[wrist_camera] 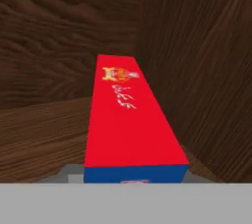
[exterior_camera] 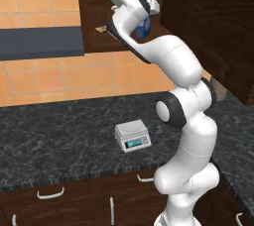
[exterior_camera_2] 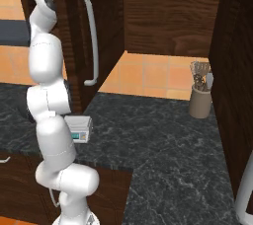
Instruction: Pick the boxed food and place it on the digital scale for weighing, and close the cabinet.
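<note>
The boxed food (wrist_camera: 129, 120) lies closest in the hand view, its red top running away toward 12 o'clock, with a small gold-and-red emblem and a line of white cursive script too blurred to read. A blue face with a scrap of white marking shows along its near edge. Dark wood of the cabinet (wrist_camera: 197, 61) surrounds it, with the shelf beneath. In the left base view the tool (exterior_camera: 144, 28) is up inside the open cabinet, narrowed onto the blue carton. Below, at about 6 o'clock from the carton, the digital scale (exterior_camera: 132, 135) sits on the dark speckled surface (exterior_camera: 59, 136), its greenish display facing forward; no digits are legible.
</note>
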Available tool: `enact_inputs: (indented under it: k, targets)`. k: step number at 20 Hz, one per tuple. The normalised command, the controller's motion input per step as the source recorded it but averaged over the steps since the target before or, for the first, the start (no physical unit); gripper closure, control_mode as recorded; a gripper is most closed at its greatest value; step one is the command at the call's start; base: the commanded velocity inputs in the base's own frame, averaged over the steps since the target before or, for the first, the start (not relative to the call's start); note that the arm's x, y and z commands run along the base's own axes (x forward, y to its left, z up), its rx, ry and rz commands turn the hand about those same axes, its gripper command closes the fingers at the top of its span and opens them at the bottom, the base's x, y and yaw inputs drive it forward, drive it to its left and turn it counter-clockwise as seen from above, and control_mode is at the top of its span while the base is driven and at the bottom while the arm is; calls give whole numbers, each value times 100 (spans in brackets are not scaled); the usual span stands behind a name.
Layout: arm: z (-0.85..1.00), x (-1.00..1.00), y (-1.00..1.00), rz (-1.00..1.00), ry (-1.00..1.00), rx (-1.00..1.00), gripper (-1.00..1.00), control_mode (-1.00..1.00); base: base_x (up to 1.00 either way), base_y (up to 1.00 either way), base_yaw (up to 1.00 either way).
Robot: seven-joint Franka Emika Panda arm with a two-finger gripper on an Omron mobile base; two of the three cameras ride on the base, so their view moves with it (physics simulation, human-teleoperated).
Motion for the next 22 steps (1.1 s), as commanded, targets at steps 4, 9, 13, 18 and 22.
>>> enact_inputs:
  k: [4,9,13,18,22]
  targets:
    - [-24,-20,3,2,-26,0,100,-100,0,0,0]
    - [-37,-91,37,10,-40,0,100,-100,0,0,0]
    - [5,-100,24,17,-2,0,100,-100,0,0,0]
    - [2,-100,23,13,23,0,100,-100,0,0,0]
    - [-10,-100,5,0,19,14,100,-100,0,0,0]
